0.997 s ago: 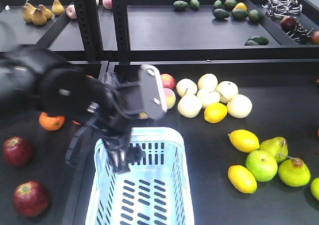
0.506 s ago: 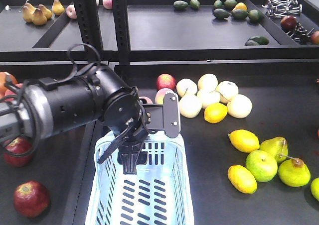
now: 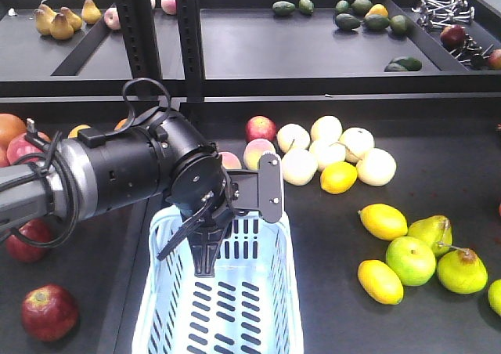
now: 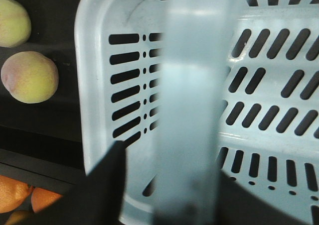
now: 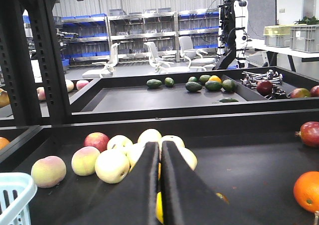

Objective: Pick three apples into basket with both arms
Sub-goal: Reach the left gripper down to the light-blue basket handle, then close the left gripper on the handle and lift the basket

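The pale blue basket point(image 3: 258, 307) stands at the front centre. My left gripper point(image 3: 200, 251) hangs over its far left end, inside the rim. In the left wrist view the basket wall point(image 4: 94, 85) fills the frame. The blurred swing handle point(image 4: 192, 110) runs between the spread fingers of the left gripper point(image 4: 172, 195), with a gap on the left side. Two dark maroon apples point(image 3: 48, 311) point(image 3: 23, 242) lie left of the basket, the farther one partly behind my arm. My right gripper point(image 5: 160, 153) is shut and empty, and faces a heap of pale fruit.
Pale apples and peaches point(image 3: 313, 154) lie behind the basket. Lemons and green pears point(image 3: 415, 256) lie to the right. Oranges point(image 3: 9, 127) are at far left. A dark red apple point(image 5: 310, 134) and an orange point(image 5: 306, 191) show at right. A shelf post point(image 3: 188, 33) stands behind my left arm.
My left arm moved a little over the basket's far end, and its gripper came down inside the rim. The basket shifted slightly.
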Robot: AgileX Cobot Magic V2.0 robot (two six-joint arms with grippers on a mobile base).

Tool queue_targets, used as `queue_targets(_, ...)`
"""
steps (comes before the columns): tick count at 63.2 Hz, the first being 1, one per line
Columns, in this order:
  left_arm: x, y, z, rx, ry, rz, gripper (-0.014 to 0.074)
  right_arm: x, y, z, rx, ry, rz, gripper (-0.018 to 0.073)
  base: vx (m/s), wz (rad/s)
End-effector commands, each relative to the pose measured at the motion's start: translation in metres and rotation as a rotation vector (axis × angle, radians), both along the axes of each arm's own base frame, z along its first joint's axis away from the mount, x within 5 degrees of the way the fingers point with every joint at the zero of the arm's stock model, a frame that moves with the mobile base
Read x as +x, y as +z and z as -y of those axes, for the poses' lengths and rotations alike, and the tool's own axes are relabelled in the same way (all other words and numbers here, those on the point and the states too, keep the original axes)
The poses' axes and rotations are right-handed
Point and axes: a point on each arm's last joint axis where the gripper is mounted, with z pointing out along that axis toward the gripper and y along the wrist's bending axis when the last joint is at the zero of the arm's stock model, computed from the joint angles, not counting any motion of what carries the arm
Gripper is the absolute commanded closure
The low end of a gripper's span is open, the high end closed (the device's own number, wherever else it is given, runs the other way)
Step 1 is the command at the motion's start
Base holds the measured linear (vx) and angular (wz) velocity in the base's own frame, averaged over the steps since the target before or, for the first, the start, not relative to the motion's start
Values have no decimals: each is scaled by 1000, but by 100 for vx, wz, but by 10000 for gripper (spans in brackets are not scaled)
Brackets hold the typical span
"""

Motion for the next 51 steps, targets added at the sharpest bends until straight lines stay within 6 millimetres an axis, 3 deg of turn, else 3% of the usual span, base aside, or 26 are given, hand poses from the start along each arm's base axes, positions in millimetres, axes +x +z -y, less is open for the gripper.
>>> queue_targets(1,-1,29,1,-72,-4,83,607,-1,3,0,-5,-7,75,568,0,0)
queue_targets(12,-2,33,-1,-75,-4,88,605,-1,3,0,-5,-7,75,568,0,0)
queue_targets(20,-7,54,-5,-101,2,118,604,-1,3,0,-5,-7,75,568,0,0)
queue_targets(33,-22,122,-21,-179,24,210,603,-1,3,0,-5,-7,75,568,0,0)
queue_targets(40,-39,165,-38,-234,38,270,603,-1,3,0,-5,-7,75,568,0,0)
queue_targets(51,-68,213,-69,-266,61,335,603,-1,3,0,-5,-7,75,568,0,0)
